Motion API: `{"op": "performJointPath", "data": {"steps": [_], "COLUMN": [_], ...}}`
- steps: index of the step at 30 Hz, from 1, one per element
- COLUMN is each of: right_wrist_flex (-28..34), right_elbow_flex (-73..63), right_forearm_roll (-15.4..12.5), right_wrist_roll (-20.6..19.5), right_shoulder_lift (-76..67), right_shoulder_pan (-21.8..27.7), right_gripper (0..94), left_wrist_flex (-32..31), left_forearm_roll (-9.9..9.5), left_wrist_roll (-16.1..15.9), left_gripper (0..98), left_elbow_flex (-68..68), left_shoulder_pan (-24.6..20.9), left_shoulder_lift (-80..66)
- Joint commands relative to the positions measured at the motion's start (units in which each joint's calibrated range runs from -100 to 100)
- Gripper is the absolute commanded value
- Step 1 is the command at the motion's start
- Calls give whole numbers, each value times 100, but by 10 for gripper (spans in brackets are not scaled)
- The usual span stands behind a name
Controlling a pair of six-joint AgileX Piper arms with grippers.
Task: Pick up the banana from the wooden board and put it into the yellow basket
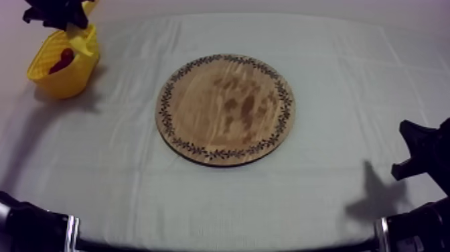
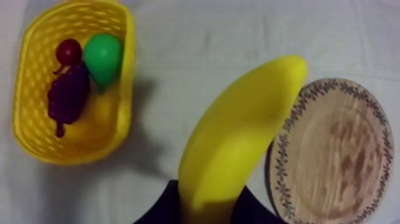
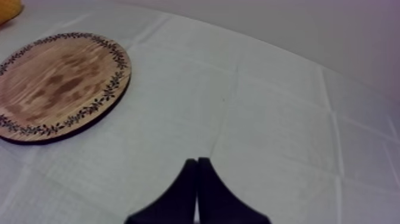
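— At the upper left of the top view, is that your left arm by the basket?
— Yes. My left gripper [image 1: 57,13] hangs over the yellow woven plastic basket [image 1: 63,72], which stands on the grey-white cloth [image 1: 134,167] in that corner of the frame.
— Where is the banana?
— The long yellow toy banana [image 2: 238,137] is clamped between that gripper's black fingers [image 2: 156,213]. It is held up off the cloth close by the basket and is not yet in it.
— What lies in the basket?
— A dark purple bunch of grapes [image 2: 68,95], a green pear [image 2: 103,55] and a small red fruit [image 2: 68,52], close together against one wall.
— And the board?
— The round wooden board with a patterned rim [image 1: 226,110] lies flat at mid-frame in the top view, well apart from the basket.
— Your right arm?
— My right gripper [image 1: 422,151] sits at the lower right edge of the top view. Its fingers are pressed together into a narrow wedge above the cloth, apart from the board.
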Motion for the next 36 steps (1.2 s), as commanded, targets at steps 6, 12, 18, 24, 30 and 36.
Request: {"op": "performJointPath", "data": {"steps": [6,12,18,24,30,36], "right_wrist_flex": [2,2,2,2,2,2], "right_elbow_flex": [-3,-3,-3,-3,-3,-3], "right_forearm_roll": [0,0,0,0,0,0], "right_wrist_roll": [1,1,1,1,1,1], "right_shoulder_lift": [3,3,3,3,3,3], "right_shoulder_pan": [1,1,1,1,1,1], "right_gripper": [2,2,2,2,2,2], "left_wrist_flex": [-43,-158,-396,-473,-489,-509], "left_forearm_roll": [-54,-94,-84,-67,18,40], "left_wrist_roll": [-349,-551,-706,-916,-1085,-1131], "left_gripper": [74,74,81,83,93,219], "left_elbow_flex": [-339,-595,-675,-1135,-1483,-1412], "left_shoulder_pan": [-511,-819,-1020,-1157,-1268,-1295], "left_shoulder_lift": [411,852,1276,1848,2387,2582]}}
